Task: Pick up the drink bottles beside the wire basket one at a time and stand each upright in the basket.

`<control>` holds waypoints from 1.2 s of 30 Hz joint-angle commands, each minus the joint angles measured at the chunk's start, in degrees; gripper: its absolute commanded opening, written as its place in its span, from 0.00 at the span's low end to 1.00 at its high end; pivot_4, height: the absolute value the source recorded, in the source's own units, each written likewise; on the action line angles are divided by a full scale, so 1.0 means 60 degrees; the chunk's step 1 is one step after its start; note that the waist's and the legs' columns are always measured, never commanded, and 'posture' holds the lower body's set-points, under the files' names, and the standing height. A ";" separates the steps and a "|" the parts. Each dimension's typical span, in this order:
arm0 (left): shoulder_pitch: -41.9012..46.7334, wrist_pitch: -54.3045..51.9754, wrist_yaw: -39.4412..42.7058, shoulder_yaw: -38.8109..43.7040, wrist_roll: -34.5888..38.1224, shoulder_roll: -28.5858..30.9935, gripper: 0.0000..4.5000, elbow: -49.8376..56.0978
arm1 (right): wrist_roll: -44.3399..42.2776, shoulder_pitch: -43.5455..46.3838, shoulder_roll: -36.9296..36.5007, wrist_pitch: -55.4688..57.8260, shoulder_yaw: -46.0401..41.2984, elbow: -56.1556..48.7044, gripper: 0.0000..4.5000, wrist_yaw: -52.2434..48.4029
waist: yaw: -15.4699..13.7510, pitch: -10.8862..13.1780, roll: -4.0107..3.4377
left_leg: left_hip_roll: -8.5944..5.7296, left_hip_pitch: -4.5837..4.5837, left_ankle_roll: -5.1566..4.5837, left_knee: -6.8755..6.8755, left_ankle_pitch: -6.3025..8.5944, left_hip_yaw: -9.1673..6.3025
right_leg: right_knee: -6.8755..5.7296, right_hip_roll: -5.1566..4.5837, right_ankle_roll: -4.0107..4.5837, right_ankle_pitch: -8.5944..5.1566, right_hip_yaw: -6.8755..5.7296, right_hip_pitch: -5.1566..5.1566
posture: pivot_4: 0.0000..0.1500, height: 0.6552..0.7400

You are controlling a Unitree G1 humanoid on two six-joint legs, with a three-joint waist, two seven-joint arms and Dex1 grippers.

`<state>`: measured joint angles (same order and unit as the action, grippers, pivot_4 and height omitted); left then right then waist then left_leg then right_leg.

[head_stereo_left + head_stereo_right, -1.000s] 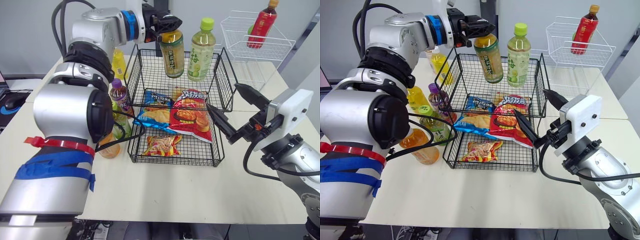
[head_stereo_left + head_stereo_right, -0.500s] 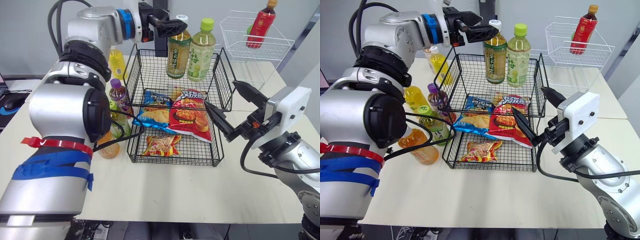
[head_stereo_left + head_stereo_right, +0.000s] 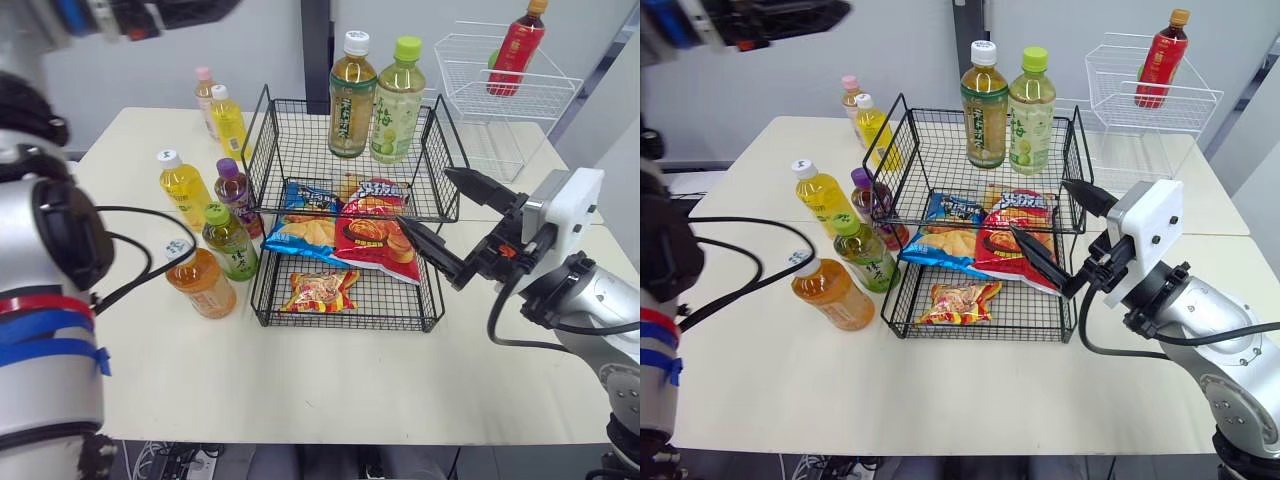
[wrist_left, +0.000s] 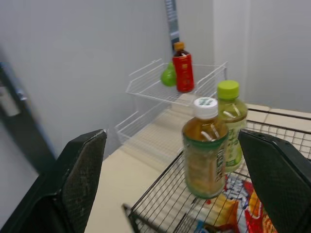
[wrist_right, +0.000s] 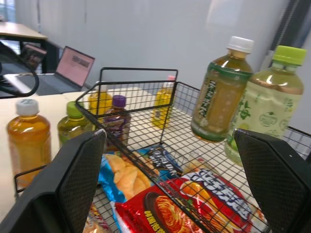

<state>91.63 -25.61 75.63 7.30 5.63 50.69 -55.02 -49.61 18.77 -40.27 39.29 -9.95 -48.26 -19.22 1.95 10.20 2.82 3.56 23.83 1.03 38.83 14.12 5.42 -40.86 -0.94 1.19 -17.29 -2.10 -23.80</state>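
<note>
the left gripper (image 4: 172,145) is held high above the far left of the table (image 3: 300,390), its two fingers (image 4: 80,179) spread wide with nothing between them. along those fingers a white-capped tea bottle (image 3: 347,95) and a pale green bottle (image 3: 397,100) are seen ahead, well apart from the gripper. both are stood upright, side by side, at the back of the upper tier of the black wire basket (image 3: 300,150).

the right gripper (image 3: 425,197) is held low at the basket's right side, its fingers likewise parted and empty. one fingertip is placed near the upper tier's right rim. the other is pointed toward a red snack bag (image 3: 378,235) on the lower tier; whether it touches the bag cannot be told. a blue chip bag (image 3: 300,225) is laid just beside the red bag, and a small packet (image 3: 320,290) in front of both.

six more bottles are stood on the table to the left of the basket, well apart from both grippers. an orange bottle (image 3: 200,283) is set nearest the front, with a small green-capped bottle (image 3: 230,242) just behind it. a purple-capped bottle (image 3: 236,192) is close against the basket's left side, and a yellow bottle (image 3: 184,188) is further out. a second yellow bottle (image 3: 227,118) and a pink-capped bottle (image 3: 204,90) are placed together by the basket's back left corner.

at the far right of the table a white wire basket (image 3: 540,100) is seen, with a red bottle (image 3: 515,50) leaned in it.
</note>
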 commanded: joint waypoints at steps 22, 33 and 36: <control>-1.0203 -0.0745 -0.2046 0.4093 0.2585 0.1612 0.99 0.4796 | -0.0172 0.1150 -0.0033 0.0279 0.1679 0.0744 1.00 -0.1918 | -0.0311 -0.0042 0.0063 | 0.0003 -0.0011 -0.0030 0.0018 0.0012 -0.0059 | -0.0012 -0.0029 0.0018 0.0008 -0.0073 0.0042 | 1.00 1.00; -0.6589 0.2135 -0.3513 0.1974 0.1422 0.0103 0.99 0.1514 | 0.0600 0.1286 0.0604 0.0568 0.1999 0.0443 1.00 -0.0743 | -0.0313 -0.0043 0.0064 | -0.0003 -0.0007 -0.0031 0.0018 0.0011 -0.0061 | -0.0010 -0.0023 0.0019 0.0010 -0.0079 0.0045 | 1.00 1.00; -0.5607 0.2518 -0.3703 0.1507 0.1094 -0.0239 0.99 0.0290 | 0.0697 0.1332 0.0840 0.0664 0.2127 0.0325 1.00 -0.0478 | -0.0295 -0.0043 0.0063 | -0.0003 -0.0005 -0.0031 0.0017 0.0011 -0.0059 | -0.0007 -0.0021 0.0019 0.0010 -0.0078 0.0042 | 1.00 1.00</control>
<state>55.64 -12.90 54.31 17.39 13.52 49.29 -50.83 -45.89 25.79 -35.62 43.31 3.13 -44.08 -23.19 0.18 9.94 3.20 3.54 23.80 0.85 38.93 14.18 5.07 -40.90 -1.06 1.30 -17.23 -2.56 -23.55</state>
